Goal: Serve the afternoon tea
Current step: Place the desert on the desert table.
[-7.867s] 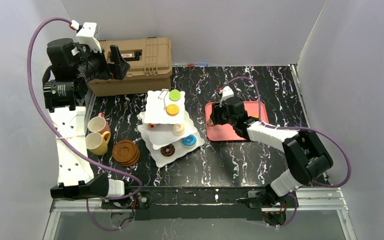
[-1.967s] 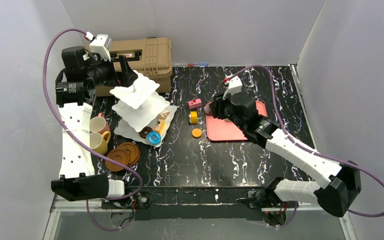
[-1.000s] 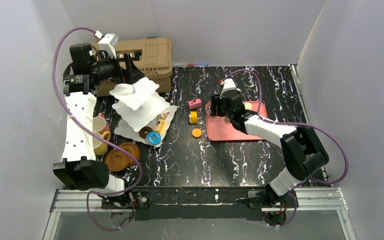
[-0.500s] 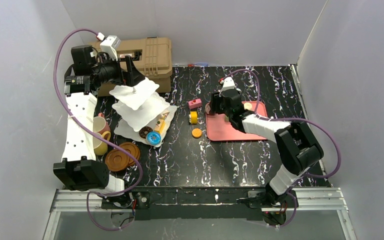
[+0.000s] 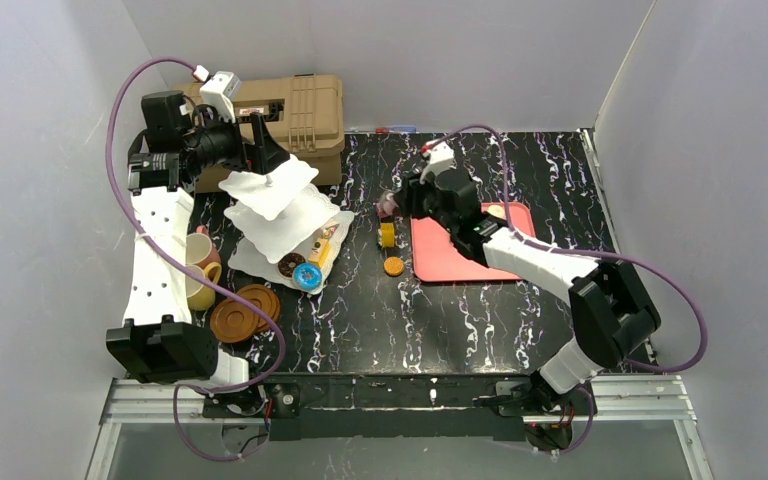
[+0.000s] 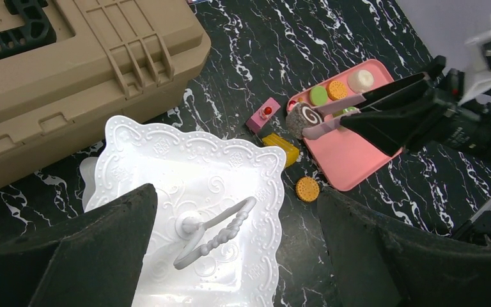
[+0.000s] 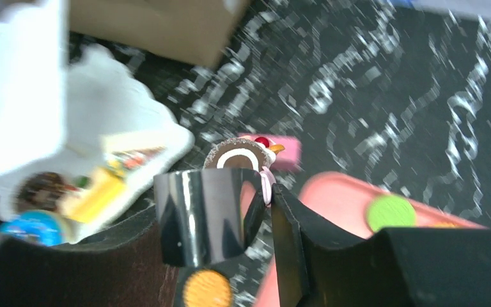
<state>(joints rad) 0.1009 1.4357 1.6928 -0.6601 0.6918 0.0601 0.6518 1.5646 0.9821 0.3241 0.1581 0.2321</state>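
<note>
The white three-tier stand [image 5: 278, 212] leans at the left, with its pastries slid onto the lowest plate. My left gripper [image 5: 268, 160] is open, its fingers wide apart either side of the wire loop [image 6: 216, 231] on the top plate [image 6: 166, 173]. My right gripper [image 5: 392, 205] is shut on a chocolate swirl roll [image 7: 235, 155], held above the table left of the pink-red tray [image 5: 465, 255]. The roll also shows in the left wrist view [image 6: 303, 118]. A pink cake [image 6: 263, 115], a yellow cake [image 5: 387, 234] and an orange biscuit [image 5: 393, 266] lie on the table.
The tan ribbed case [image 5: 295, 115] stands behind the stand. A pink cup [image 5: 200, 250] and a yellow cup [image 5: 200, 292] stand by the left arm, with brown saucers [image 5: 243, 310] in front. A green biscuit [image 6: 318, 95], an orange biscuit [image 6: 337, 89] and a white pastry [image 6: 360, 80] lie on the tray.
My right gripper has moved left off the tray, carrying the chocolate roll. The left gripper and leaning stand have stayed put for the last second. Eight seconds ago the stand stood upright mid-table.
</note>
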